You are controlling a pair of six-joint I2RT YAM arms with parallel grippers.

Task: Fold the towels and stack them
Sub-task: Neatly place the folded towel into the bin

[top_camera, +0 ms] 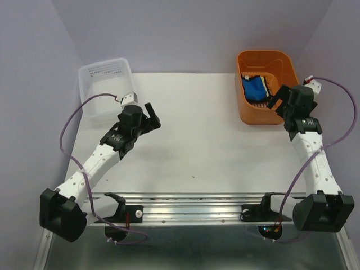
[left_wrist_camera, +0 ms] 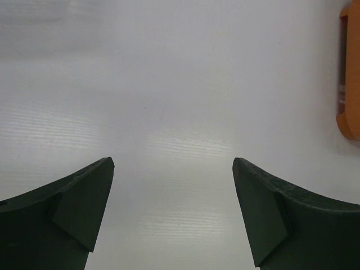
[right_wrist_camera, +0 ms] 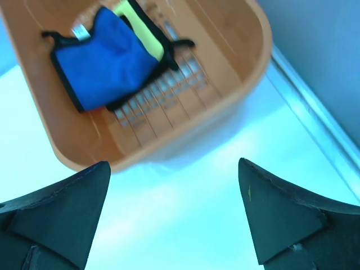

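Note:
A blue towel [right_wrist_camera: 107, 59] with dark edging lies crumpled in the orange bin [right_wrist_camera: 225, 107], with a yellow towel [right_wrist_camera: 143, 31] partly under it. Both show in the top view, the blue towel [top_camera: 256, 87] on top. The purple towel is not in view. My right gripper [top_camera: 279, 97] is open and empty, hovering at the bin's near right rim; in its wrist view [right_wrist_camera: 174, 185] the jaws stand wide over bare table just short of the bin. My left gripper [top_camera: 153, 117] is open and empty over the table's left middle, and its wrist view [left_wrist_camera: 173, 188] shows only bare table between the jaws.
A white mesh basket [top_camera: 104, 84] stands at the back left corner. The orange bin [top_camera: 270, 62] stands at the back right, its edge also in the left wrist view [left_wrist_camera: 350, 73]. A metal rail [top_camera: 185, 202] runs along the near edge. Grey walls close in on three sides.

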